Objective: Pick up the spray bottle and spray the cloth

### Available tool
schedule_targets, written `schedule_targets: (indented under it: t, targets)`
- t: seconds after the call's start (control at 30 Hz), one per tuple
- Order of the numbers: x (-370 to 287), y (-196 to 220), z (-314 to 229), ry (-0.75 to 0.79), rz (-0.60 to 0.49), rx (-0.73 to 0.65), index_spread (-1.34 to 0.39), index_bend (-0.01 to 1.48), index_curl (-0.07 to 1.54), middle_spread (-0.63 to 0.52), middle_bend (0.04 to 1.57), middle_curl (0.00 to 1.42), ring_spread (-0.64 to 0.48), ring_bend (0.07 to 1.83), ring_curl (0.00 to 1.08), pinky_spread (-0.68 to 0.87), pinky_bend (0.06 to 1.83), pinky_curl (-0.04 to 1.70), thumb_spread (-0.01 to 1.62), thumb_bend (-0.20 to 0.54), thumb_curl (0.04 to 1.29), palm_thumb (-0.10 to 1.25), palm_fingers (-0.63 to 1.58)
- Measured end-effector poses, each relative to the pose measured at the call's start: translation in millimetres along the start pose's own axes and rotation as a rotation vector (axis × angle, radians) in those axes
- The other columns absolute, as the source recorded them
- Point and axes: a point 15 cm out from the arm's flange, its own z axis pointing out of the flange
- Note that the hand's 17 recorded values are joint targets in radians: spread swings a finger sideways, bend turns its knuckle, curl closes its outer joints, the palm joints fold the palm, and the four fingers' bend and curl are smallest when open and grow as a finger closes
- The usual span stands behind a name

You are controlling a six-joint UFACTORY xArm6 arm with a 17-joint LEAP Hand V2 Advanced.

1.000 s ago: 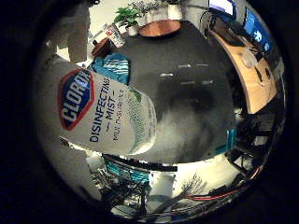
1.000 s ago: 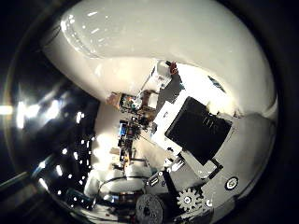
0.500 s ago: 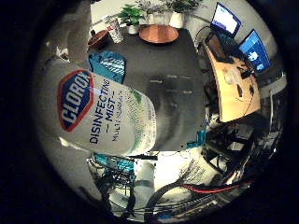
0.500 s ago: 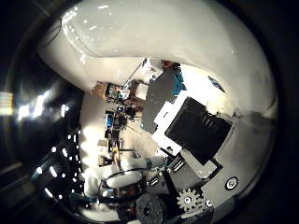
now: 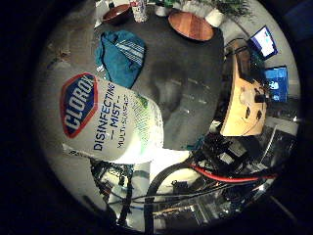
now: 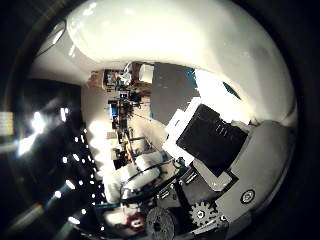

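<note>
The white spray bottle (image 5: 108, 116) with a blue and red label fills much of the little finger side palm view, close against the palm. Its white body (image 6: 170, 40) also fills the thumb side palm view. My right hand (image 6: 212, 142) shows there as white and black finger parts lying against the bottle, shut on it. The bottle is held off the table. The teal cloth (image 5: 122, 54) lies crumpled on the dark grey table (image 5: 181, 83), beyond the bottle and away from it.
A round wooden dish lies on the grey table's far end, near potted plants. A reddish bowl (image 5: 115, 13) and a can (image 5: 140, 10) sit near the cloth. A wooden desk (image 5: 245, 93) with monitors runs along one side.
The whole picture has shifted, so the hand has turned and moved with the bottle. The bottle keeps its place against the palm. The cloth now shows more fully past it.
</note>
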Motion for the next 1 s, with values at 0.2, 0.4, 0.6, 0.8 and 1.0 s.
schedule_targets:
  t: [0.2, 0.4, 0.6, 0.8, 1.0]
  targets:
    - [-4, -12, 29, -0.011, 0.016, -0.059, -0.22, 1.14, 0.76, -0.12, 1.35, 0.63, -0.17, 1.48, 0.57, -0.24, 1.11, 1.06, 0.75, -0.021, 0.84, 0.93, 1.19]
    - [-2, -26, 57, -0.015, 0.04, -0.102, -0.22, 1.14, 0.76, -0.12, 1.35, 0.63, -0.17, 1.48, 0.57, -0.25, 1.1, 1.08, 0.74, -0.021, 0.84, 0.93, 1.19]
    - [11, -41, 89, -0.015, 0.074, -0.148, -0.22, 1.14, 0.76, -0.12, 1.35, 0.63, -0.17, 1.48, 0.57, -0.25, 1.1, 1.09, 0.74, -0.021, 0.85, 0.93, 1.19]
    - [15, -45, 103, -0.019, 0.08, -0.172, -0.22, 1.14, 0.76, -0.13, 1.36, 0.63, -0.17, 1.48, 0.57, -0.25, 1.09, 1.1, 0.74, -0.02, 0.85, 0.93, 1.19]
    - [12, -41, 93, -0.023, 0.081, -0.16, -0.22, 1.14, 0.77, -0.13, 1.36, 0.63, -0.17, 1.48, 0.57, -0.26, 1.09, 1.1, 0.74, -0.02, 0.86, 0.93, 1.19]
